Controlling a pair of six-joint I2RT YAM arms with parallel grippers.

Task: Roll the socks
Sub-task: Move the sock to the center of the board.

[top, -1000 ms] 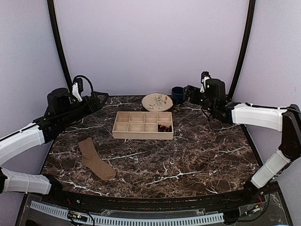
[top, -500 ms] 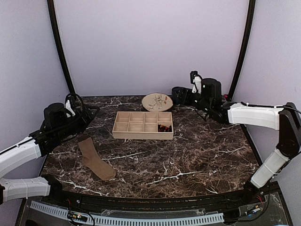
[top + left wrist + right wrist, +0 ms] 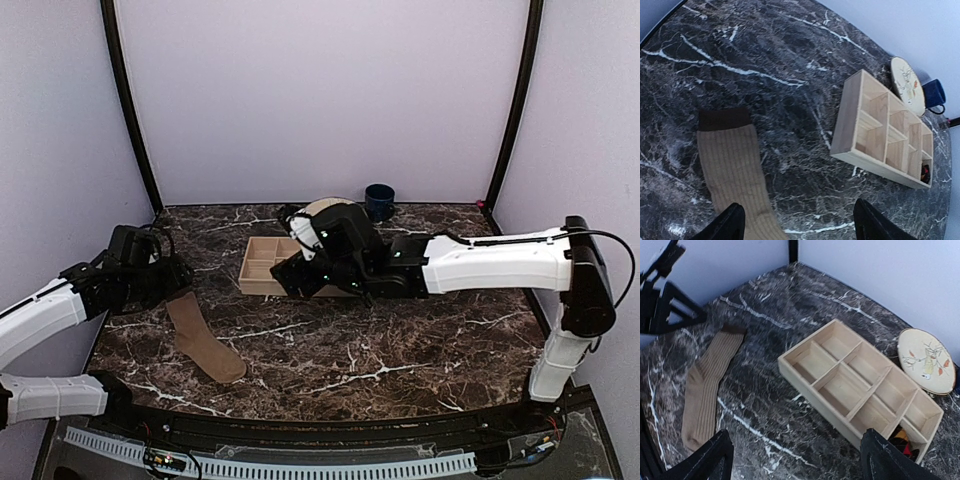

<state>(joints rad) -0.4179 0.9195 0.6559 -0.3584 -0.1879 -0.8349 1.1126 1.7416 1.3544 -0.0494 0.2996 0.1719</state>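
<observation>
Lower left of the overhead frame: tan sock point(image 3: 203, 340), lying flat on the counter point(image 3: 420, 350). Argyle sock point(image 3: 900, 439): bunched in an end compartment of the wooden tray point(image 3: 812, 397). Left fingers point(image 3: 731, 224): spread, empty, above the tan sock. Right fingers point(image 3: 707, 460): spread, empty, by the tray.

Open marble table point(image 3: 430, 350) toward the near edge and near right corner. A wooden tray point(image 3: 810, 390), plate point(image 3: 926, 361) and cup point(image 3: 379, 198) crowd the far edge; a tan sock point(image 3: 203, 340) lies near the left edge.
</observation>
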